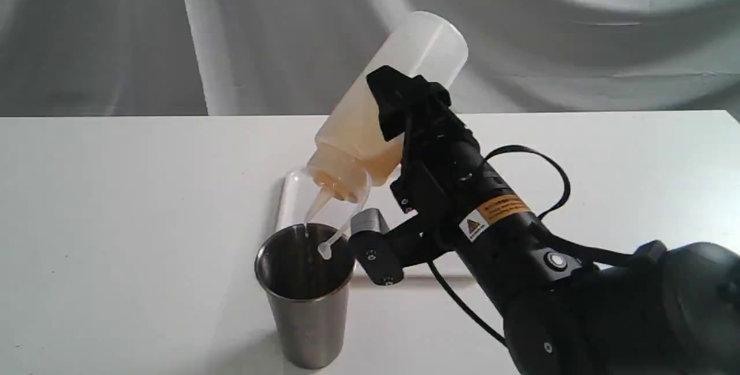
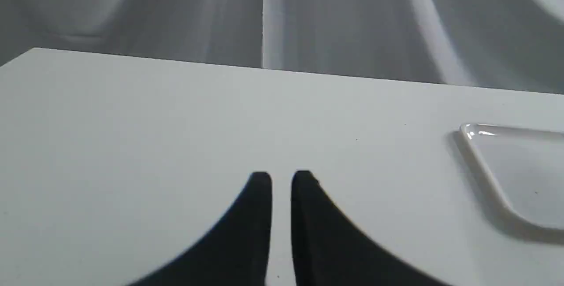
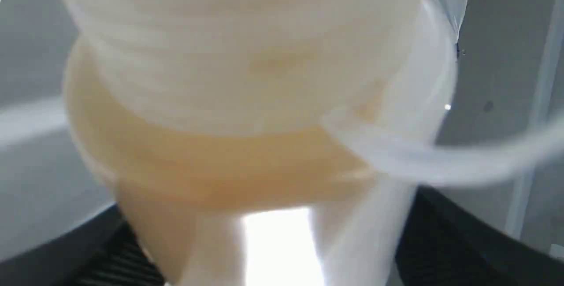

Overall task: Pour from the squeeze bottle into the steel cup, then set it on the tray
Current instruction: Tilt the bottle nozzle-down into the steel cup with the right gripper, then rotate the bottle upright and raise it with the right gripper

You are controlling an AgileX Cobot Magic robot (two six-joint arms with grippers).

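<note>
Your right jaws are clamped on the squeeze bottle (image 1: 370, 115), tilted nozzle-down with its tip just above the rim of the steel cup (image 1: 306, 305), its tethered cap (image 1: 325, 251) dangling over the mouth. The tray (image 1: 287, 207) shows a rounded edge just behind the cup. Your left jaws sit nearly together, gripping nothing, raised over the worktop (image 2: 132, 123), well apart from the tray's corner.

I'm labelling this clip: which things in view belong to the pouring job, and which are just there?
Job: translucent plastic squeeze bottle with amber liquid; brushed steel cup; flat white rectangular tray; right gripper.
Just there: white table; grey draped curtain; left gripper.
</note>
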